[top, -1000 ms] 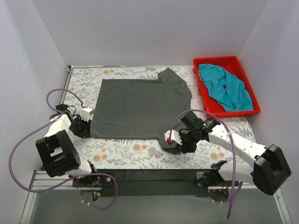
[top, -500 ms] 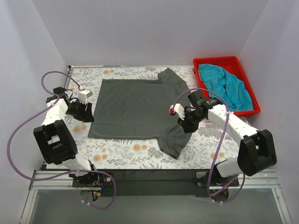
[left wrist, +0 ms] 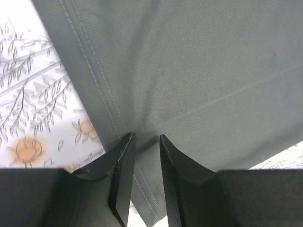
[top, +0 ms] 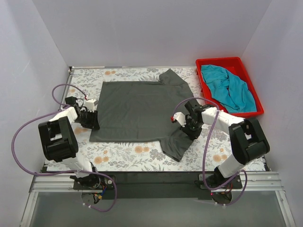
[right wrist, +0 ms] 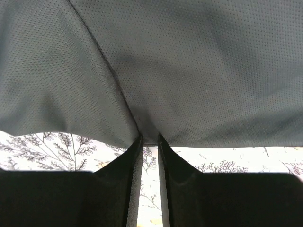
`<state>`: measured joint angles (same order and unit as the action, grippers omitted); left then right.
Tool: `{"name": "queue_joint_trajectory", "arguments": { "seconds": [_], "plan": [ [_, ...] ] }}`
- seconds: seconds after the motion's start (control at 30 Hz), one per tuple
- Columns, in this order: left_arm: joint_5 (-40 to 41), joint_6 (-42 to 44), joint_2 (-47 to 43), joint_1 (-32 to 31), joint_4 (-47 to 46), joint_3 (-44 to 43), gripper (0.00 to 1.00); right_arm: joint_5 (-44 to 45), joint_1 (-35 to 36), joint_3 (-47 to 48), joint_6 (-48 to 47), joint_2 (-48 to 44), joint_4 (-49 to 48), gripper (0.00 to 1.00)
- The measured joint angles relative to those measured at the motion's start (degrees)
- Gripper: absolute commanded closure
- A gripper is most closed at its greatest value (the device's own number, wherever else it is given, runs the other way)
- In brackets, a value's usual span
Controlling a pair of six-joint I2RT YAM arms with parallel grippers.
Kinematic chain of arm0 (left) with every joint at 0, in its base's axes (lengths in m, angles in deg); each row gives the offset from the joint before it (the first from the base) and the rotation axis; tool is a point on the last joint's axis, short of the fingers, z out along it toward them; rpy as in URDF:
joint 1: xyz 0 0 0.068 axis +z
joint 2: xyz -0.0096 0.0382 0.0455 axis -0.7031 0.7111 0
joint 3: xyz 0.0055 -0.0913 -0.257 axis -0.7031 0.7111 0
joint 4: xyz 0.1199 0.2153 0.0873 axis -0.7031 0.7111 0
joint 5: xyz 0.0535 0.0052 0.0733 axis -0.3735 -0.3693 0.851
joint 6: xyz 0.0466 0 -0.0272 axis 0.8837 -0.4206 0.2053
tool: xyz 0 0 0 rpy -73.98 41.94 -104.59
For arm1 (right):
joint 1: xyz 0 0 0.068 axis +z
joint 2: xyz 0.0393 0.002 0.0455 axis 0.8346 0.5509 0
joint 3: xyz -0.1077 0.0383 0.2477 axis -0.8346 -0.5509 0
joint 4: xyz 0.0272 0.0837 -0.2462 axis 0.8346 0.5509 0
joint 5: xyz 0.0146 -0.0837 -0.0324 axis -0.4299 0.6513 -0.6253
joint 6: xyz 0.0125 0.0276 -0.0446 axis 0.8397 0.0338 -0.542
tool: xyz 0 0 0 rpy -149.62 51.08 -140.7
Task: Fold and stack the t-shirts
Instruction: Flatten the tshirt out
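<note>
Two opposite edges of the dark charcoal grey cloth t-shirt (top: 139,111) are being pinched between nearly closed tips, one by the freshly re-gripped left pincer (left wrist: 147,137), one by the right pincer (right wrist: 149,138) moved farther up its side, the cloth lying spread between them, so a fold is seemingly being readied.

red bin (top: 220,60) blocks far right, open tabletop (top: 123,153) before grey shirt (top: 137,109)

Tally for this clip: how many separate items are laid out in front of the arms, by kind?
Bins: 1, the red bin.
T-shirts: 2, the dark grey t-shirt spread flat and the teal t-shirt bunched inside that bin.
Total: 3.
</note>
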<state>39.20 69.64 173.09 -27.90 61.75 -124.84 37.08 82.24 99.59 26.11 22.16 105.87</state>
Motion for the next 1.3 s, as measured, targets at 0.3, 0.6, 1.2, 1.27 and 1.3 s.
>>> {"name": "queue_joint_trajectory", "arguments": {
  "seconds": [0.3,0.6,1.2,1.27,1.3],
  "plan": [
    [3.5,1.6,-9.6,3.9,1.1,8.8,0.75,1.9,11.1,-7.8,-0.6,-8.5,0.7,0.75],
    [3.5,0.9,-8.4,4.4,14.1,-2.3,0.59,1.0,5.6,4.2,-3.1,-9.5,7.7,0.73],
    [-12.0,-18.9,20.5,2.0,3.6,-41.5,0.30,-3.7,-13.3,53.8,12.3,29.2,-0.5,0.67],
    [-11.6,-20.5,22.3,0.9,1.9,-42.6,0.30,-4.2,-13.3,57.4,13.9,34.0,-1.2,0.67],
    [-11.5,-21.1,22.9,0.5,1.5,-43.0,0.29,-4.2,-13.3,58.1,14.2,34.9,-1.5,0.66]
  ]
}}
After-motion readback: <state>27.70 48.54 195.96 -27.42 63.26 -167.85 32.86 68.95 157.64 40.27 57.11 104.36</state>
